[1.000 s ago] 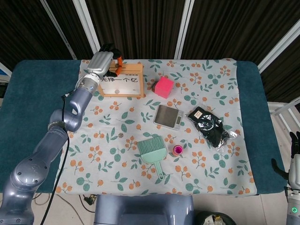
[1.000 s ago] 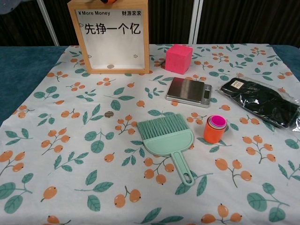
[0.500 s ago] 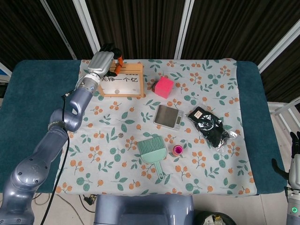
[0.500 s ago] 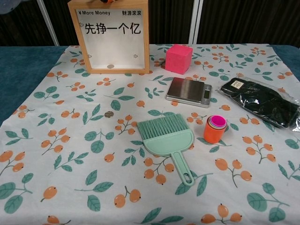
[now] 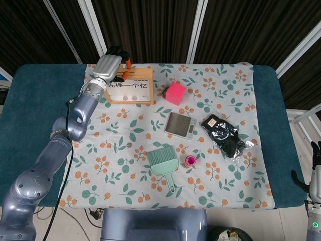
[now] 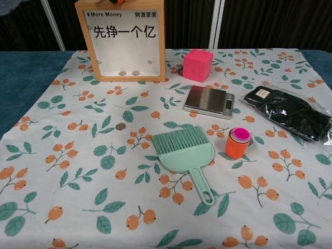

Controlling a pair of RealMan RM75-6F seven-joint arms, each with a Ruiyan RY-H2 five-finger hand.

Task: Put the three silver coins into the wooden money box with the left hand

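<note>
The wooden money box [image 5: 131,87] stands upright at the back left of the cloth, its clear front [image 6: 124,44] printed with black characters. Two silver coins lie inside on its floor, one [image 6: 122,73] left of the other [image 6: 136,73]. A third silver coin [image 6: 121,126] lies on the cloth [image 5: 129,144], left of the brush. My left hand [image 5: 111,64] hovers over the box's top edge, fingers curled in with orange tips [image 5: 128,64] by the slot; I see nothing in them. My right hand [image 5: 314,160] hangs off the table's right side, holding nothing.
A pink cube [image 5: 175,93] sits right of the box. A silver scale [image 5: 180,125], a black packet [image 5: 224,134], a mint hand brush [image 5: 164,164] and an orange-pink cup [image 5: 190,161] occupy the middle and right of the cloth.
A second coin has appeared on the floor of the money box, beside the first. My left hand has stayed over the box's top.
</note>
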